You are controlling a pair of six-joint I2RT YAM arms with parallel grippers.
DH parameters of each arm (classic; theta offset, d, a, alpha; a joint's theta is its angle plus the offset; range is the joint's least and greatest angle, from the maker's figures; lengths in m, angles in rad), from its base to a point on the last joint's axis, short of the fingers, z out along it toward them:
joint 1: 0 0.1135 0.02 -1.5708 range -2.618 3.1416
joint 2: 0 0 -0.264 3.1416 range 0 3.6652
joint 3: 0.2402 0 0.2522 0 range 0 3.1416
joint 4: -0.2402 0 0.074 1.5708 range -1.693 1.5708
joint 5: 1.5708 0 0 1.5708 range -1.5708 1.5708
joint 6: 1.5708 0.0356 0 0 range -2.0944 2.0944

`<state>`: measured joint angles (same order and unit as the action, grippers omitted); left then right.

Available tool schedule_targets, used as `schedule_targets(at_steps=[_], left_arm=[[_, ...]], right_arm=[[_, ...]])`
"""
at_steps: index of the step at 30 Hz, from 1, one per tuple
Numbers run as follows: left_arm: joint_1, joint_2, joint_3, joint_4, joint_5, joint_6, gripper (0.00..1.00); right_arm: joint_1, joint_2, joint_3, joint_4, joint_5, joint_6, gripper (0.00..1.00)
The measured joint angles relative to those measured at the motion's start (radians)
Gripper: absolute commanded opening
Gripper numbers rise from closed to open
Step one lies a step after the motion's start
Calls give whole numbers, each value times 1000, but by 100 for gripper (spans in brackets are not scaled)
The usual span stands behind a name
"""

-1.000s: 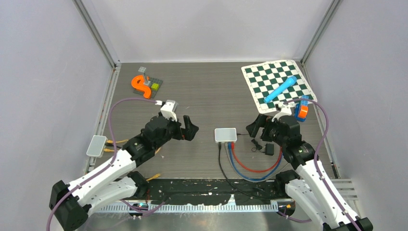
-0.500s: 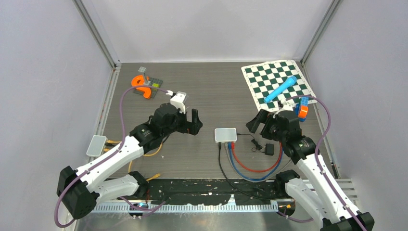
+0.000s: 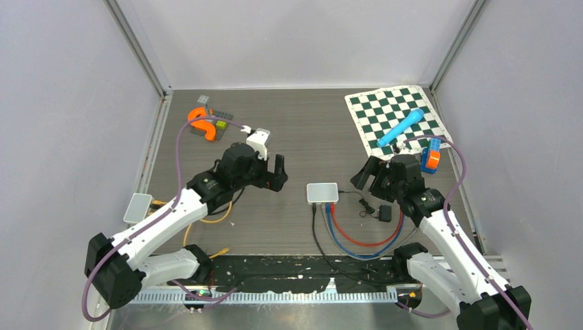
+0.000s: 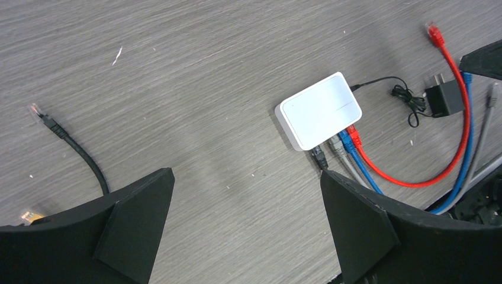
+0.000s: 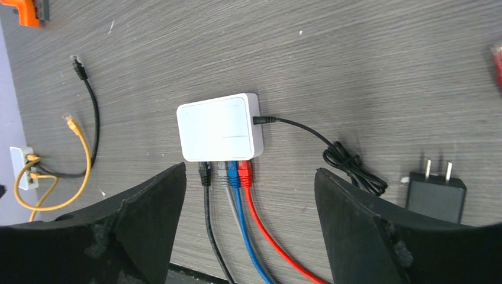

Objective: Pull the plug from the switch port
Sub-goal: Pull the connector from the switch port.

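Note:
The white switch lies flat at mid-table, between my two grippers. Four plugs sit side by side in the ports on its near edge: black, grey, blue and red. Their cables run toward the table's front edge. My left gripper hovers left of the switch, open and holding nothing. My right gripper hangs right of the switch, open and empty, with the plugs showing between its fingers. A thin black power lead leaves the switch's right side.
A black power adapter lies right of the cables. A chessboard mat with a blue marker sits at the back right. An orange piece lies at the back left. A second white box with yellow cables sits at the left edge, near a loose black cable.
My left arm has shifted slightly away from the front edge. My right gripper has stayed almost in place, still open.

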<state>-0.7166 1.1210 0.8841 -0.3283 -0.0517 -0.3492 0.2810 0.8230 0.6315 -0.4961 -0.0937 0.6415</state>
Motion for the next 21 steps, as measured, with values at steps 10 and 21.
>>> schedule_targets(at_steps=[10, 21], left_arm=[[4, 249, 127, -24, 116, 30, 100], [-93, 649, 547, -262, 268, 436, 100]], right_arm=[[-1, 216, -50, 192, -120, 58, 65], [-2, 266, -278, 472, -117, 322, 66]])
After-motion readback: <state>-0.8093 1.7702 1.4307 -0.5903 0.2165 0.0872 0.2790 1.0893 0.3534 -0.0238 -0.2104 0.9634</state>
